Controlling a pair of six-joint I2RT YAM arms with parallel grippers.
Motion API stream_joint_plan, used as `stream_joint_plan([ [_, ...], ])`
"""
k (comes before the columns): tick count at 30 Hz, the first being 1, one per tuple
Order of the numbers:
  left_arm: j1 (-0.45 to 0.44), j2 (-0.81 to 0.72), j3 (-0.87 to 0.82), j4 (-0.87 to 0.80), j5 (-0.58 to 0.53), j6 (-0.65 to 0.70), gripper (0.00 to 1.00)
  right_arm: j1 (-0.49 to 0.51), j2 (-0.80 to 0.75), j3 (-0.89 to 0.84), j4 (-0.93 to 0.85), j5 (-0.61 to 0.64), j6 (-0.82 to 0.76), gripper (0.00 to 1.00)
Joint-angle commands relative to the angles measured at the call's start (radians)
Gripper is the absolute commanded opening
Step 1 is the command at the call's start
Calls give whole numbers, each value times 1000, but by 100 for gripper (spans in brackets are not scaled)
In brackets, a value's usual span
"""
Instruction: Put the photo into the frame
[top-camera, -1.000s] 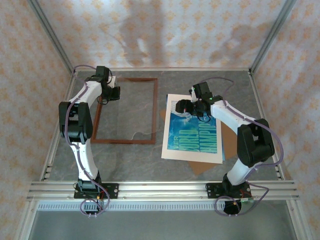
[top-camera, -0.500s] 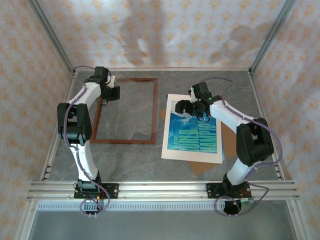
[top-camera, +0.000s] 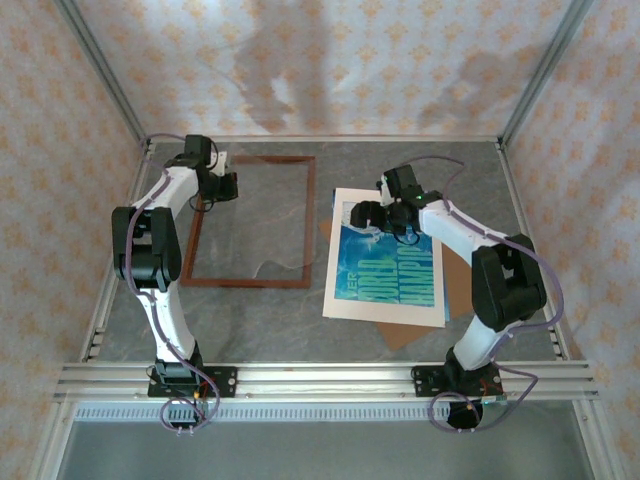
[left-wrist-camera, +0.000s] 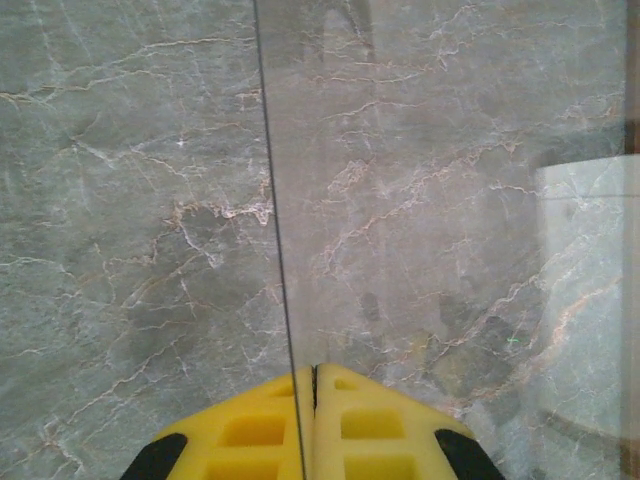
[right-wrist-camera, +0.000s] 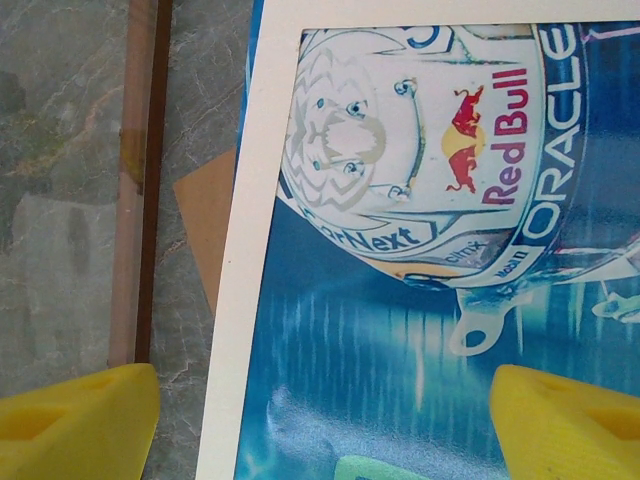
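At table left, the frame (top-camera: 311, 215) lies flat. By its far-left corner the left gripper (top-camera: 222, 187) is pinched tight on a clear pane (left-wrist-camera: 273, 200). The right gripper (top-camera: 376, 214) hangs spread wide, holding nothing, above the photo (top-camera: 392, 266). The photo lies on the mat (top-camera: 345, 300), just beside the frame.

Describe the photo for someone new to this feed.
On the grey marble table, look right of the dark wooden frame, under the right tool. The photo is the glossy blue-teal print with pale green lettering, unlike the plain cream mat bordering it and the brown board beneath.
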Motion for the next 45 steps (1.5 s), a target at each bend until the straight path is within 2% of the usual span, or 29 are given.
stream_joint_plan([
  [1,9,-58,-26,44,30,-7,0,6,16,37,-23,17,-21,86],
  [6,11,-52,-28,55,17,-10,0,6,19,38,-22,16,-23,86],
  [20,12,8,45,-43,-88,31,0,6,22,40,-23,11,-23,86],
  [45,35,32,59,-78,-122,34,0,8,16,34,-22,12,-25,86],
])
